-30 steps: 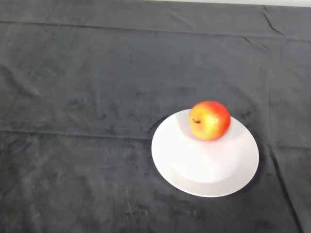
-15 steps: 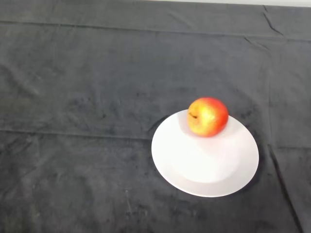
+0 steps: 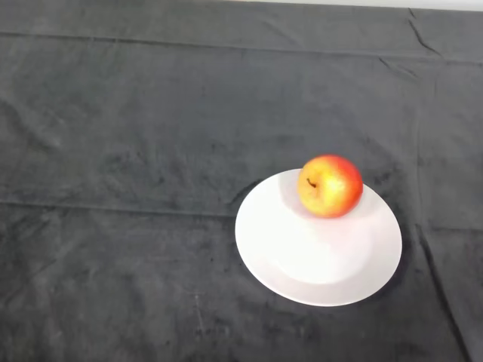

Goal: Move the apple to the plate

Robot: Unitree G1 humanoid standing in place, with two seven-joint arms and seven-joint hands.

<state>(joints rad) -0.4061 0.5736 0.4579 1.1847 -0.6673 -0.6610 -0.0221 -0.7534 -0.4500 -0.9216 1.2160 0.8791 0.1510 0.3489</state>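
Observation:
A red and yellow apple (image 3: 330, 186) rests on the far rim of a round white plate (image 3: 306, 253), its stem end turned to the left. The plate lies right of the middle on the dark cloth.
The dark cloth (image 3: 136, 151) covers the whole table, with creases running across it and a pale strip of the table's far edge (image 3: 362, 4) at the top.
The apple has rocked on the plate's far rim: first a little up and left, then back to the right. The plate has stayed where it was.

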